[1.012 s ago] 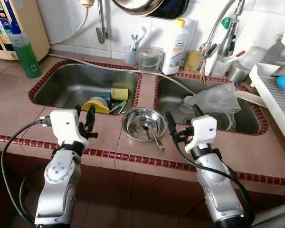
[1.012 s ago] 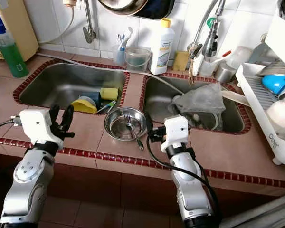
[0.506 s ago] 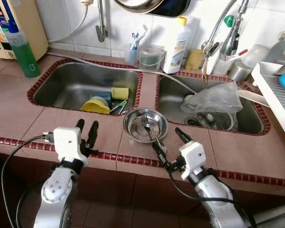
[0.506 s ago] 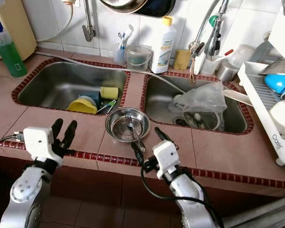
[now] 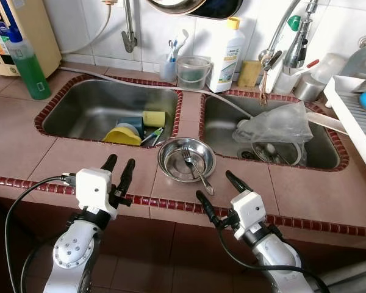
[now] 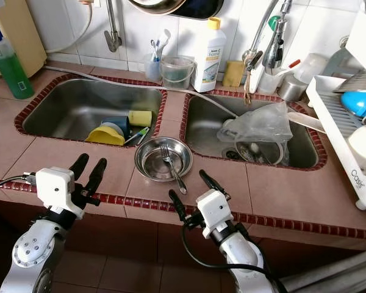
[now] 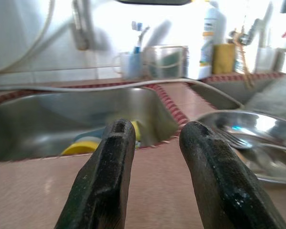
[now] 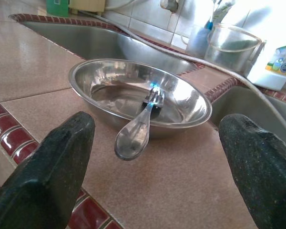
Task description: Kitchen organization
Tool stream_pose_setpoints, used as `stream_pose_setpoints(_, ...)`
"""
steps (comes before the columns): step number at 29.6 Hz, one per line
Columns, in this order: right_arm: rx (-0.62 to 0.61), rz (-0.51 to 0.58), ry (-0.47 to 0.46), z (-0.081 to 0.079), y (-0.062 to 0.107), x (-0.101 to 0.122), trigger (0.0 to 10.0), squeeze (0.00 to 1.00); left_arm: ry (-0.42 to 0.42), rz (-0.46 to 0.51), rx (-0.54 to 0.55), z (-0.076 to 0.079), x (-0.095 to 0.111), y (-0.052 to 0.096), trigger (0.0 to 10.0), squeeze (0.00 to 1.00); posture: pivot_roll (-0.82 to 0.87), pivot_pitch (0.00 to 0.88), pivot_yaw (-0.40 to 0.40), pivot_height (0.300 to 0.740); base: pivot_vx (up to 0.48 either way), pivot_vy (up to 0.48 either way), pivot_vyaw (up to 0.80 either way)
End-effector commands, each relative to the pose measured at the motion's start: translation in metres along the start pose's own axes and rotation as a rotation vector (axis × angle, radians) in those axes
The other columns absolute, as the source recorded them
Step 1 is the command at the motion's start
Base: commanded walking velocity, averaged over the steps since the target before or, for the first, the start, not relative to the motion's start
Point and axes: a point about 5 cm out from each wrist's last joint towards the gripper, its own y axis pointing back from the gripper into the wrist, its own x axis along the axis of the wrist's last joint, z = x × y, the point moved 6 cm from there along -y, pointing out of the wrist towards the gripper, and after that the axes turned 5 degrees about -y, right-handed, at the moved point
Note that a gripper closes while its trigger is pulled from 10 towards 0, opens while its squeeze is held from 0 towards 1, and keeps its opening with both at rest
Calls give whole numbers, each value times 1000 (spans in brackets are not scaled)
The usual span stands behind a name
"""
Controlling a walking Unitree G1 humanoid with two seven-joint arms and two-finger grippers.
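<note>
Even bright light; eye views sharp; left wrist view blurred, background glare.

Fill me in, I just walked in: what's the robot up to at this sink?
Nothing is held yet. The right hand, fingers spread wide, sits at the counter edge facing the steel bowl with a fork resting in it, handle over the rim. The left hand, open too, waits near the left sink.
</note>
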Motion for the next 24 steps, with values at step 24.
stream_pose_setpoints(24, -150, 40, -110, 21, -22, 3, 10000, 0, -14, 32, -114, 26, 9, -9, 10000, 0, 17, 93, -21, 740, 0, 0, 0)
